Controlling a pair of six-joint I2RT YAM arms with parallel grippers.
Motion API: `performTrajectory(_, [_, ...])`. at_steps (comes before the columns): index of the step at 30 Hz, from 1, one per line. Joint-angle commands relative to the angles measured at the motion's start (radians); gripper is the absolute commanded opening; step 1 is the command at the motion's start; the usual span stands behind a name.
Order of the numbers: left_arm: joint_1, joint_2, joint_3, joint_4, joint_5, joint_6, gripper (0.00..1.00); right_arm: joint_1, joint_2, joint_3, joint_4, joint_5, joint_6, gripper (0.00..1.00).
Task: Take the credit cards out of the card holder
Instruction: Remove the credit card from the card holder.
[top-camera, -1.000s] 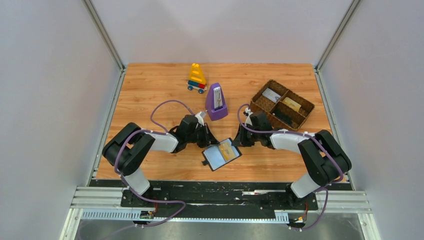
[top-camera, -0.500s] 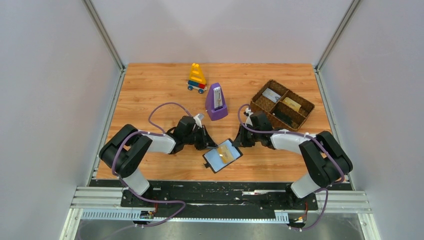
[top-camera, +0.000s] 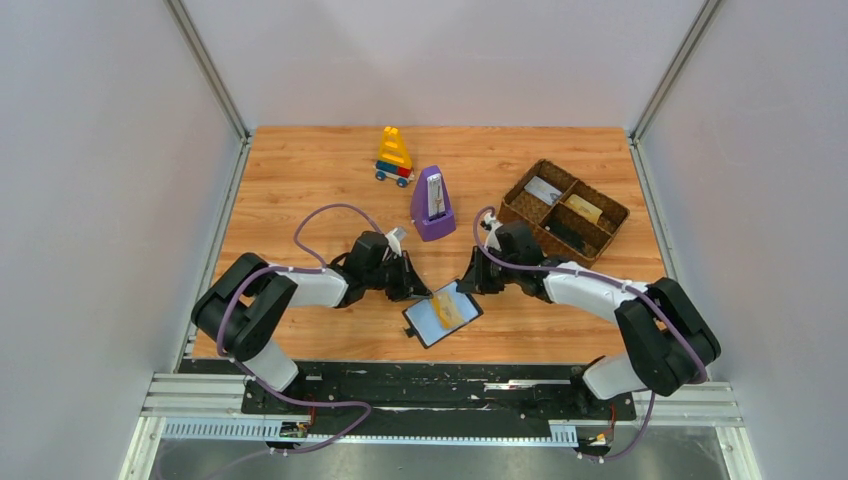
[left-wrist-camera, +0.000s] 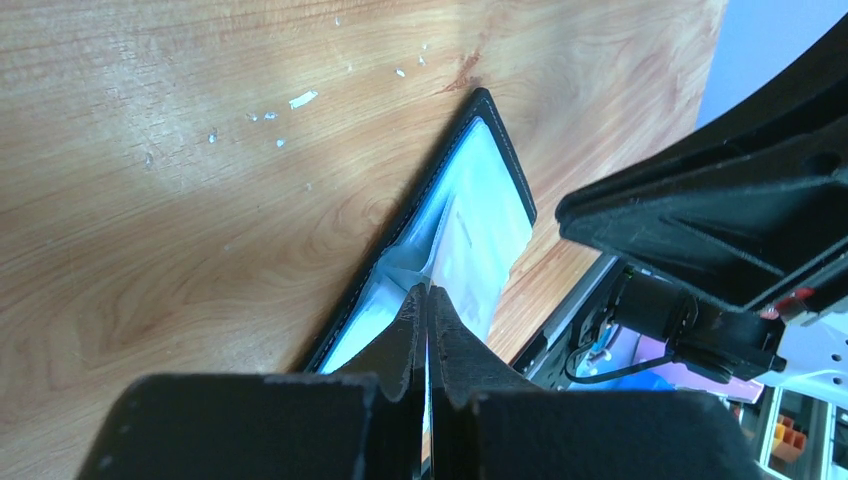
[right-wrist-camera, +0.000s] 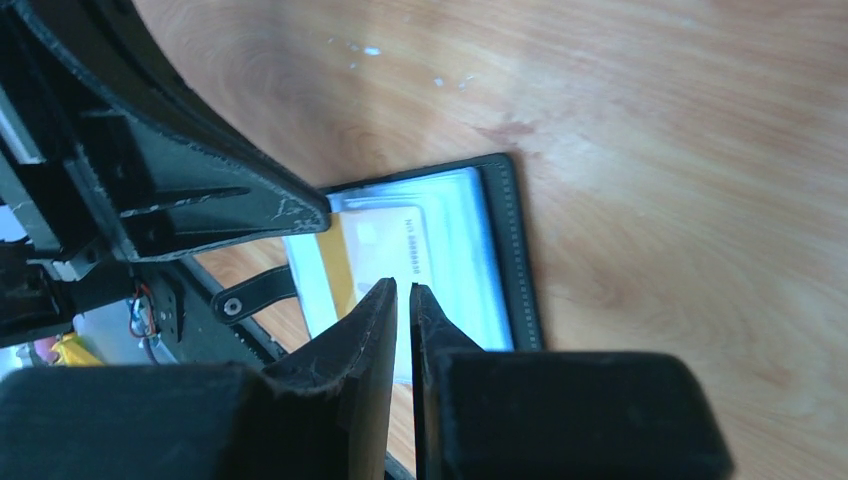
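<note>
The card holder (top-camera: 425, 322) lies open near the table's front edge, a black rim around grey-blue panels, and shows again in the left wrist view (left-wrist-camera: 480, 215) and the right wrist view (right-wrist-camera: 520, 250). A yellow-orange credit card (top-camera: 447, 310) sits on its right panel, partly under clear plastic (right-wrist-camera: 385, 245). My left gripper (top-camera: 413, 290) is shut, its tips (left-wrist-camera: 427, 292) down on the holder's far-left edge. My right gripper (top-camera: 467, 287) is at the holder's far-right edge. Its jaws (right-wrist-camera: 402, 288) stand almost together over the holder's far corner, with nothing seen in the thin slit.
A purple metronome (top-camera: 432, 205) stands just behind the grippers, and a toy of coloured blocks (top-camera: 394, 157) sits further back. A brown woven divided tray (top-camera: 508, 207) holding small items is at the back right. The holder's snap strap (right-wrist-camera: 245, 297) sticks out to the left.
The card holder has hardly moved, and both grippers are still close to it. The right arm has lifted a little.
</note>
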Motion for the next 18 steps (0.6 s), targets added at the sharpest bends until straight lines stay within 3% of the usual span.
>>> performTrajectory(1, [0.005, -0.033, 0.012, -0.014, 0.02, 0.029, 0.0, 0.033, -0.005, 0.03, 0.057, -0.044, 0.036, 0.12])
performTrajectory(18, [0.023, -0.091, -0.009, -0.106, -0.015, 0.074, 0.0, 0.024, 0.172, 0.024, 0.125, 0.009, 0.058, 0.1])
